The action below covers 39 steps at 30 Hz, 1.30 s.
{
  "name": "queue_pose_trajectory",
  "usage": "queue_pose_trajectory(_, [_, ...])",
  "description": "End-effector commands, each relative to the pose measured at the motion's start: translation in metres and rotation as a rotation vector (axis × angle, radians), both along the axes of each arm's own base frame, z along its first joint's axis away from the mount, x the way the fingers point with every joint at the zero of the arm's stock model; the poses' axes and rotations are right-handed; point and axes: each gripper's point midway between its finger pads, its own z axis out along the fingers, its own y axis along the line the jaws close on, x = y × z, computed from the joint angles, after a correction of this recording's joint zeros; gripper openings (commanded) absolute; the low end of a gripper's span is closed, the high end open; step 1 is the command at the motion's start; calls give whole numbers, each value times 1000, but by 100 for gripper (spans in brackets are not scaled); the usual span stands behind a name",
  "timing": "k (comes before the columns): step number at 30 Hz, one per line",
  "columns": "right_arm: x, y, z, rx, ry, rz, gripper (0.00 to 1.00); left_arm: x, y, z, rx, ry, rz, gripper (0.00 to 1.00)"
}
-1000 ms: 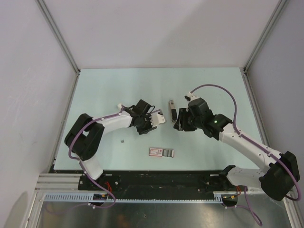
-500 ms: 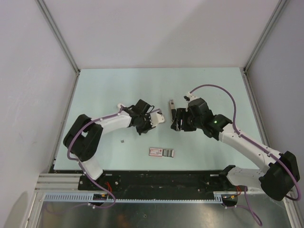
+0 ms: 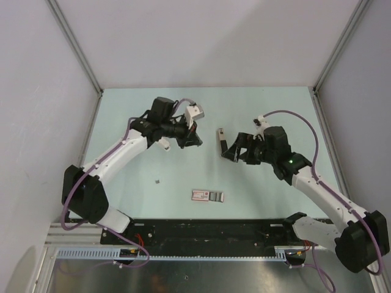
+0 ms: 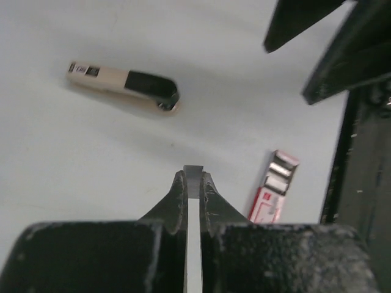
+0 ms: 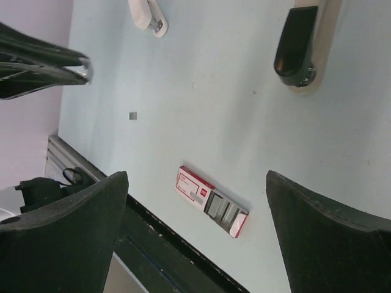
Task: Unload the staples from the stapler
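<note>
The beige-and-black stapler [image 3: 220,137] lies flat on the pale table, also in the left wrist view [image 4: 122,85] and the right wrist view [image 5: 299,46]. My left gripper [image 3: 193,142] hangs above the table to the stapler's left. It is shut [image 4: 193,177] on a small grey squarish bit of staples [image 4: 193,173] pinched at its tips. My right gripper [image 3: 229,150] stands open just right of the stapler, nothing between its fingers [image 5: 195,177]. Another tiny dark staple bit [image 3: 159,181] lies loose on the table [image 5: 132,115].
A pink-and-grey staple packet [image 3: 208,196] lies near the table's front edge [image 5: 211,201] [image 4: 275,186]. A black rail [image 3: 201,229] runs along that edge. Metal frame posts stand at the back corners.
My left arm has lifted and moved slightly toward the back of the table, with its gripper shut. My right gripper has opened wide and drawn back, leaving the stapler on the table.
</note>
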Motion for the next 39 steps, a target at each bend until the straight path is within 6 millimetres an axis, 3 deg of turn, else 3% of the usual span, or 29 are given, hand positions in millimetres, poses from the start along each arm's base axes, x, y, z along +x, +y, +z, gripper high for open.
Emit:
queue_pose_trajectory(1, [-5, 4, 53, 168, -178, 67, 99, -26, -17, 46, -209, 182, -93, 0])
queue_pose_trajectory(6, [-16, 12, 68, 177, -255, 117, 97, -30, -28, 72, -326, 355, -162, 0])
queue_pose_trajectory(14, [-23, 26, 99, 213, -366, 150, 65, -13, -48, 126, -460, 577, -173, 0])
queue_pose_trajectory(16, [-21, 25, 103, 224, -363, 141, 51, -5, -52, 146, -496, 588, -152, 0])
queue_pose_trajectory(19, [-16, 21, 112, 260, -371, 130, 14, -1, -56, 178, -577, 611, -136, 0])
queue_pose_trajectory(20, [-14, 19, 112, 272, -360, 125, 7, -1, -55, 188, -615, 627, -134, 0])
queue_pose_trajectory(23, [-13, 17, 116, 310, -331, 138, 1, -7, -56, 205, -688, 648, -144, 0])
queue_pose_trajectory(25, [-16, 17, 118, 318, -333, 151, 1, -13, -57, 202, -691, 662, -159, 0])
queue_pose_trajectory(29, [-23, 18, 125, 328, -354, 179, 56, -20, -58, 180, -676, 724, -149, 0])
queue_pose_trajectory(31, [-25, 18, 131, 336, -376, 182, 72, -24, -57, 171, -672, 751, -144, 0])
queue_pose_trajectory(33, [-27, 19, 139, 354, -401, 189, 77, -29, -58, 163, -665, 775, -150, 0])
queue_pose_trajectory(39, [-35, 27, 167, 439, -473, 228, 75, -41, -59, 142, -646, 830, -151, 0])
